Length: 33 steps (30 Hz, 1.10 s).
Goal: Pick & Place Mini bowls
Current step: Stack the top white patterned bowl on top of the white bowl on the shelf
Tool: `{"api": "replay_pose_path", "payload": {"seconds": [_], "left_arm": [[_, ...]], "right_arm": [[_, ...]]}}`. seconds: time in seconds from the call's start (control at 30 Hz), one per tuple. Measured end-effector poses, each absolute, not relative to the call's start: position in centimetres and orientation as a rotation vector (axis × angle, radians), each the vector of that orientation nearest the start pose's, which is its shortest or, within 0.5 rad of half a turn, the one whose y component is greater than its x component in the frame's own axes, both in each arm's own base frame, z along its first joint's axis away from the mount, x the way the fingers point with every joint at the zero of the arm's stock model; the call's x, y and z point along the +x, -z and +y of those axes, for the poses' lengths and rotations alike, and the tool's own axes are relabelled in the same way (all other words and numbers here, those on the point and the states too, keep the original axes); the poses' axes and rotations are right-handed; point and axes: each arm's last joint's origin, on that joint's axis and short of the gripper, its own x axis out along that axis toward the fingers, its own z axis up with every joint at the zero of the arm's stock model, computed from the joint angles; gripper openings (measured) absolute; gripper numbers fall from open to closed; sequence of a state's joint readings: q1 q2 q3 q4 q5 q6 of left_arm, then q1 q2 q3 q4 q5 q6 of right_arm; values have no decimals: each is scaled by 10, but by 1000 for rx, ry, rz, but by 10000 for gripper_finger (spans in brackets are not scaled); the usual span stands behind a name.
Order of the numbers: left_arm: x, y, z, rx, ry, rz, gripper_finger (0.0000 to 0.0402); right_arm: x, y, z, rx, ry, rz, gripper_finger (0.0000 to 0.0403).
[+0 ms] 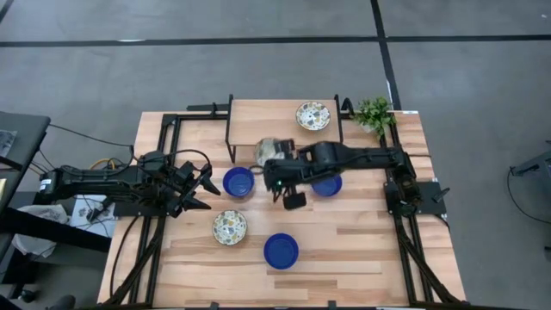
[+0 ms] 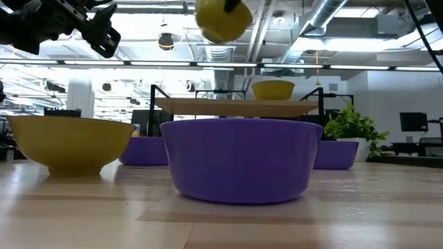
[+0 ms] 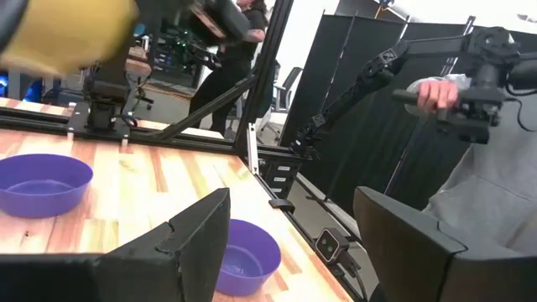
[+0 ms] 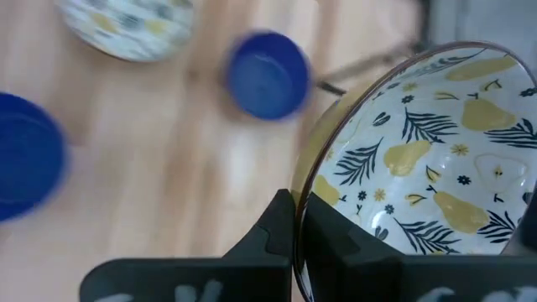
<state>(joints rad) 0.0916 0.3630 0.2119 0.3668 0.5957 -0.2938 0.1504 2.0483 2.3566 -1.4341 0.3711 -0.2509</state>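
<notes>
- Right now the right gripper (image 4: 295, 231) is pinching the rim of a patterned mini bowl (image 4: 436, 159), one finger inside the wall and one outside, pressed tight on the thin edge.
- From above, that carried bowl (image 1: 269, 151) sits near the centre of the picture, just left of the right gripper (image 1: 277, 176) and over the inner table area in front of the raised shelf (image 1: 258, 114).
- Seen from table height, the same bowl (image 2: 220, 19) hangs at the top of the frame, clear of everything on the wood.
- Left gripper (image 1: 200, 182) waits at mid-left with its fingers spread and nothing between them, beside a blue bowl (image 1: 238, 182).
- Other mini bowls on the table: a second blue bowl (image 1: 327, 185) partly under the right arm, a third blue bowl (image 1: 281, 250) at lower centre, a patterned bowl (image 1: 229, 226) left of it, and another patterned bowl (image 1: 312, 115) on the shelf at upper centre.
- A person's hand (image 3: 432, 91) shows beyond the table in the left wrist view, well away from the work.
- To do the carry well, I would judge: keep the bowl close to level, since a rim pinch lets it swing or slip; move slowly enough that it does not rock.
- Lower it over bare wood or shelf, clear of the blue bowl beneath the arm, and release only once its base rests flat.
</notes>
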Motion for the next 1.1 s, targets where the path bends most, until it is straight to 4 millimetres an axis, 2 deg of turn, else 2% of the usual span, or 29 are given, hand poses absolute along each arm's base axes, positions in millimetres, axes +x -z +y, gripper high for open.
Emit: {"api": "replay_pose_path", "payload": {"seconds": [0.27,0.6,0.77,0.93,1.1], "left_arm": [[115,-239,-6,-216,528,-130,253],[116,-239,-6,-218,527,-122,253],[117,-238,-6,-217,526,-119,253],[117,-238,-6,-216,526,-120,253],[117,-238,-6,-216,526,-120,253]], "right_arm": [[377,-392,3,-481,173,1228,0],[346,-423,-44,-438,275,1193,0],[328,-437,-60,-424,318,1171,0],[324,-438,-74,-430,334,1185,0],[327,-428,-91,-446,315,1241,0]]}}
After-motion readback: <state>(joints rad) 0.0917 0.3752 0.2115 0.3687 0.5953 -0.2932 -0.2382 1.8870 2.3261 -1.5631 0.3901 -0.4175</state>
